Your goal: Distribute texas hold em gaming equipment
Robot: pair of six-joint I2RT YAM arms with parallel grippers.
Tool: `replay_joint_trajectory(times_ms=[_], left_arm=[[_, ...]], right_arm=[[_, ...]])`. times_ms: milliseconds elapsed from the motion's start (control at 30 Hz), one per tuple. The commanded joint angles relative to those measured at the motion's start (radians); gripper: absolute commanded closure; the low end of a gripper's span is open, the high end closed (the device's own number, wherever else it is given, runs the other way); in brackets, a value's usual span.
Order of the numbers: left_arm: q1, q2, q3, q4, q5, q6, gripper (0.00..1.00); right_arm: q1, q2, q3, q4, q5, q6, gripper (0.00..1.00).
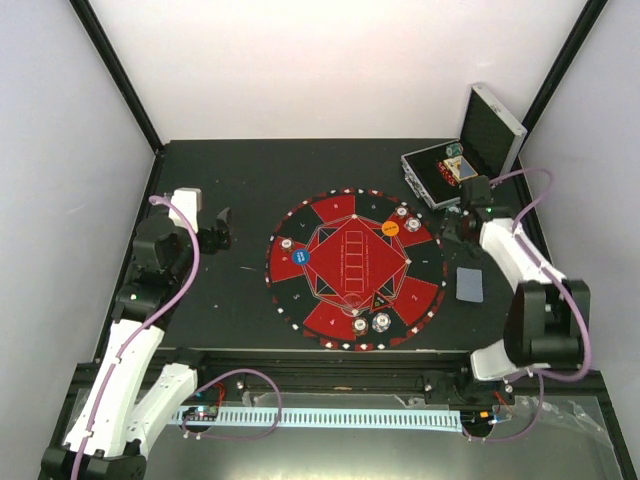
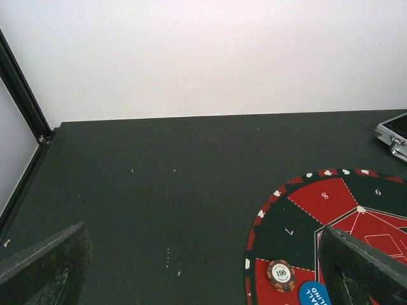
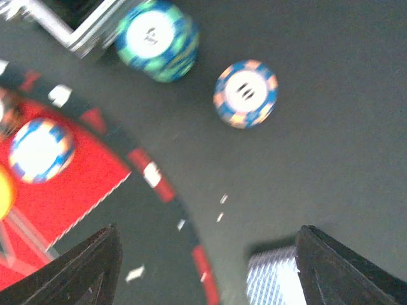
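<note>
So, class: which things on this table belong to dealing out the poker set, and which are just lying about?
Belong to the job: poker chips, blue disc, orange disc, black triangle, playing card, silver case, round mat.
Just lying about: nothing.

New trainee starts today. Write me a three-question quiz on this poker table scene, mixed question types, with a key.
1. True or false: the playing card lies on the mat.
2. The silver case is: A open, B shut, C upside down.
3. In the right wrist view, how many chips lie off the mat?
Key: 1 false, it lies beside the mat; 2 A; 3 two.
</note>
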Motion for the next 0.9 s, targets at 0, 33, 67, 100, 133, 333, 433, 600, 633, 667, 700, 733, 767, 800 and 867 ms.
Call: replay_joint_trajectory(times_ms=[0,33,67,100,133,333,433,600,633,667,700,733,767,800,867], left_arm=[[-0.007,0.025,0.039,0.025,0.014,-0.042,0.01],[-0.007,0.036,0.058,0.025,0.027,-0.05,0.01],[-0.007,0.047,0.078,0.024,0.036,-0.06,0.01],[-0.006,0.059,0.097,0.026,0.042,-0.068,0.01],[-0.006,0.07,0.113,0.031,0.046,-0.073,0.01],[-0.006,0.145,0.189,0.066,0.038,-0.048,0.01],[-0.006,0.167,0.192,0.076,0.027,-0.021,0.01],[-0.006,0.168,0.168,0.082,0.009,-0.004,0.01],[-0.006,0.163,0.162,0.083,0.005,-0.002,0.01],[-0.007,0.162,0.159,0.082,0.003,0.0,0.01],[-0.006,0.161,0.157,0.081,0.0,0.001,0.01],[-0.006,0.158,0.156,0.081,-0.001,0.002,0.01],[-0.006,0.157,0.154,0.081,-0.002,0.002,0.01],[-0.006,0.155,0.152,0.081,-0.001,0.002,0.01],[-0.006,0.151,0.147,0.081,-0.004,0.003,0.01]], right_arm=[[-0.127,0.145,0.093,0.081,-0.05,-0.081,0.24],[-0.147,0.177,0.116,0.081,-0.053,-0.087,0.24],[-0.161,0.202,0.14,0.075,-0.051,-0.094,0.24],[-0.172,0.23,0.16,0.067,-0.043,-0.1,0.24],[-0.186,0.253,0.178,0.062,-0.039,-0.105,0.24],[-0.224,0.353,0.251,0.037,-0.09,-0.156,0.24],[-0.225,0.393,0.28,0.019,-0.092,-0.171,0.25],[-0.226,0.445,0.303,0.016,-0.096,-0.175,0.25],[-0.226,0.454,0.307,0.014,-0.093,-0.174,0.25],[-0.225,0.461,0.312,0.013,-0.091,-0.175,0.25],[-0.225,0.47,0.319,0.011,-0.09,-0.174,0.26],[-0.227,0.475,0.322,0.011,-0.09,-0.176,0.26],[-0.226,0.482,0.326,0.01,-0.091,-0.176,0.27],[-0.227,0.492,0.33,0.011,-0.09,-0.177,0.28],[-0.227,0.508,0.334,0.012,-0.09,-0.18,0.29]])
